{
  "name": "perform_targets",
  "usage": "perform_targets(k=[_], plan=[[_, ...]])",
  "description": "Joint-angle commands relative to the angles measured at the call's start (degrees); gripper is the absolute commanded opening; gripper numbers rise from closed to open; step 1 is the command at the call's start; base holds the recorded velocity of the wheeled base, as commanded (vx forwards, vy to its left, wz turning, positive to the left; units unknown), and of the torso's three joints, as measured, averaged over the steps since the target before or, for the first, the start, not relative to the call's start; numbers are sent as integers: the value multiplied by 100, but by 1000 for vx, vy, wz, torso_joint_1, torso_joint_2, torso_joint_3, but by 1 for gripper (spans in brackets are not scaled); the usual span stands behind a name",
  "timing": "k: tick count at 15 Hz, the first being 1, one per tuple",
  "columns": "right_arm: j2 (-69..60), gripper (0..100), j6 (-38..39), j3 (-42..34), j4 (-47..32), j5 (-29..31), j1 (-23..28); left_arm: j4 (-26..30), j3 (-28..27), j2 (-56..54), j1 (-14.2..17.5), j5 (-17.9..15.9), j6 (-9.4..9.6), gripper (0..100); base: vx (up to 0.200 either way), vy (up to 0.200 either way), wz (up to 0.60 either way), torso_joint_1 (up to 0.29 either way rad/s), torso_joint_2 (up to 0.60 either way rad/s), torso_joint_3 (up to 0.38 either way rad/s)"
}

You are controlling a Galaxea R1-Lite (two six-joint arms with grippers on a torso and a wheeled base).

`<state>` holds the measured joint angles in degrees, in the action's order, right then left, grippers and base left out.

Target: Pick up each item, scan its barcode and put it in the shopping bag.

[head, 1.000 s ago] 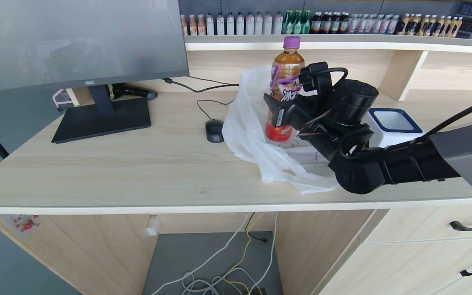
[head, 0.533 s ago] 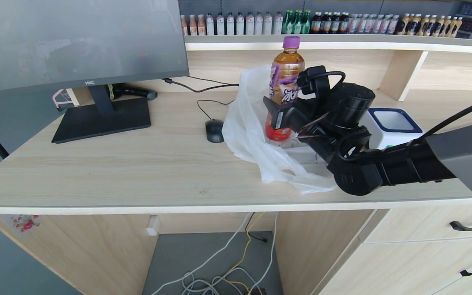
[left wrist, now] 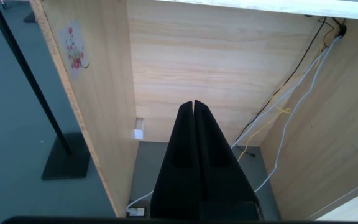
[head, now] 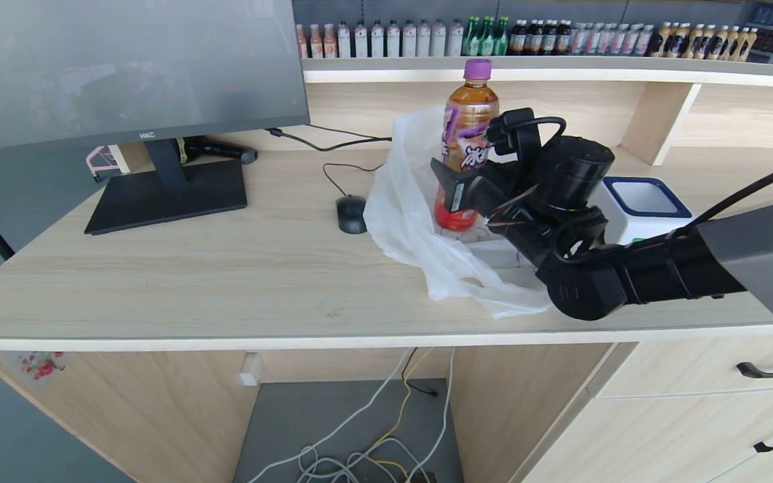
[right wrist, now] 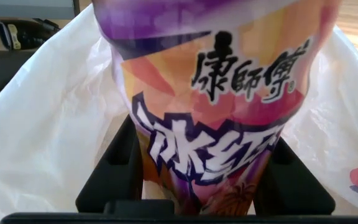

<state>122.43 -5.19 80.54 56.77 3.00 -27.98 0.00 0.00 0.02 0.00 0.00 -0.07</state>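
My right pincer [head: 467, 186] is clamped on a tea bottle [head: 468, 127], with one black finger [head: 451, 186] on each side of its label. The bottle stands upright. It has a purple cap, brown drink inside, and a purple and orange label.

From my right wrist I see the bottle [right wrist: 216, 93] up close, with my right pincer [right wrist: 204, 180] squeezing its lower half.

The white plastic shopping bag [head: 413, 228] lies crumpled on the tabletop [head: 225, 268], on the right part. It rises up to the left of the bottle and behind it, and the bag [right wrist: 48, 124] shows on both sides of the bottle. The red bottom of the bottle is low in the bag's folds. I cannot tell if it touches the bag or the tabletop.

Just to the right of my arm sits a white scanner box [head: 641, 201] with a blue rim. A black mouse [head: 351, 213] lies just left of the bag. A big dark monitor [head: 125, 67] stands far to the left. Rows of drink bottles [head: 527, 37] line the far shelf.

My left pincer [left wrist: 194, 124] hangs down low beside the wooden cabinet, near some cables [left wrist: 291, 118]. Its two black fingers are pressed together, and it holds nothing.
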Motion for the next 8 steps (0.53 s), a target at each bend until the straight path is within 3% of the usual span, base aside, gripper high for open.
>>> perform_targets(k=[1,8], plan=[[-35,100,1,-109,9,-1,3,0,0,-2,0,0,-1,0,0,0,0,0,0,0],[-800,100,89,-645,212,-1,-24,0,0,-2,0,0,-1,0,0,0,0,0,0,0]])
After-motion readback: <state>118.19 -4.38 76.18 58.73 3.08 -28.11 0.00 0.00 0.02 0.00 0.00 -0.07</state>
